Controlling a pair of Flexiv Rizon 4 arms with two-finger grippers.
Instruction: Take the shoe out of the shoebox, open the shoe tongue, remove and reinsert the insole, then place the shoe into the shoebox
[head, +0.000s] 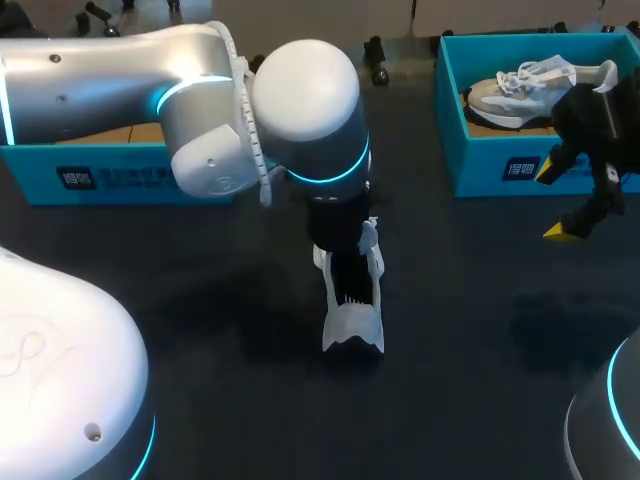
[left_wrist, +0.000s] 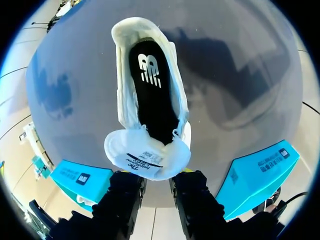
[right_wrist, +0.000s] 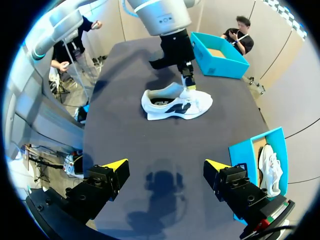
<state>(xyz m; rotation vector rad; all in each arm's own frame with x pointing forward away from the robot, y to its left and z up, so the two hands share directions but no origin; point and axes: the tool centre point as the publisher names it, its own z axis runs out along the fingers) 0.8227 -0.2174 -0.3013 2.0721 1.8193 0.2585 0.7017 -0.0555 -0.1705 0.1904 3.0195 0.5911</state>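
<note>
One shoe (head: 352, 300) upright mid-table, out of box. Left gripper (left_wrist: 157, 175) nearly closed, pinching soft tongue (left_wrist: 147, 152). Right gripper (right_wrist: 165, 165) wide open, empty. Shoe likely light, upper floppy. Insole (left_wrist: 151, 95) thin, bendy: take at heel edge.

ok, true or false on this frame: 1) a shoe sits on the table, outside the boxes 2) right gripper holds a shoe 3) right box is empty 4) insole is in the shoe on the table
1) True. The shoe stands on the table, outside both boxes.
2) False. The right gripper is open and holds nothing. It hangs in front of the right box.
3) False. A second shoe lies in the right box.
4) True. The left wrist view shows the black insole inside the shoe.
</note>
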